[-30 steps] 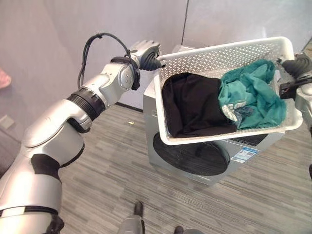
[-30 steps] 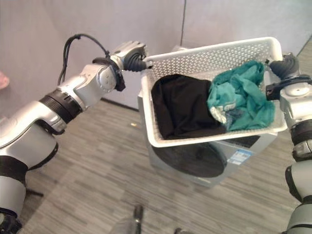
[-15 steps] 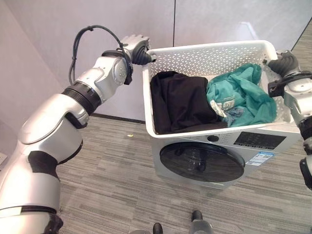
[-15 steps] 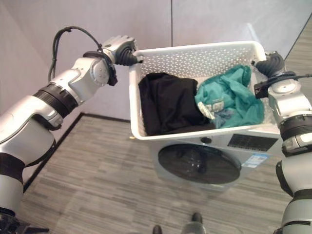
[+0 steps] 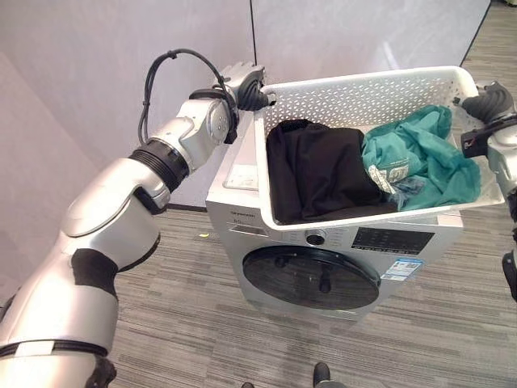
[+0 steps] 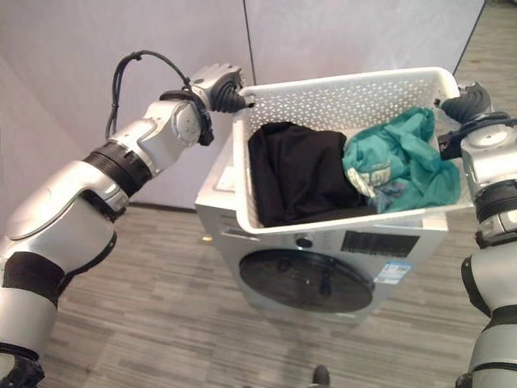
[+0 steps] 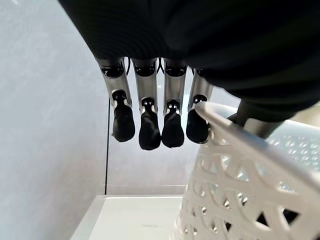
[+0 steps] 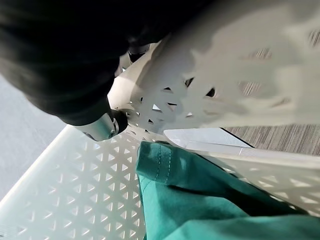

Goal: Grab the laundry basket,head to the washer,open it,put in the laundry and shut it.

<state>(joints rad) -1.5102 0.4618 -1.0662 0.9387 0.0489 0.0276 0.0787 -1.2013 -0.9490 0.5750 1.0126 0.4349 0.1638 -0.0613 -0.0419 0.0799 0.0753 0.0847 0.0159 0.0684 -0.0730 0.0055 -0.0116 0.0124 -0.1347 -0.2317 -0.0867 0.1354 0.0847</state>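
I hold a white perforated laundry basket (image 5: 363, 81) level between both hands, right over the top of a silver front-loading washer (image 5: 239, 218). A black garment (image 5: 319, 174) lies in the basket's left half and a teal one (image 5: 420, 166) in its right half. My left hand (image 5: 245, 83) grips the left end: its fingers (image 7: 150, 132) hang outside the rim (image 7: 235, 135), with the thumb behind it. My right hand (image 5: 489, 103) holds the right end, one fingertip (image 8: 102, 127) pressed against the inner wall. The washer's dark round door (image 5: 311, 279) is shut.
Grey partition walls (image 5: 121, 65) stand close behind the washer and run along its left side. Striped grey flooring (image 5: 186, 323) stretches in front of the washer and to its left. The washer's control panel (image 5: 392, 240) sits just under the basket's front edge.
The whole picture has swung, so the camera moved. The basket stays gripped at both ends. The washer's top left corner now shows beside the basket.
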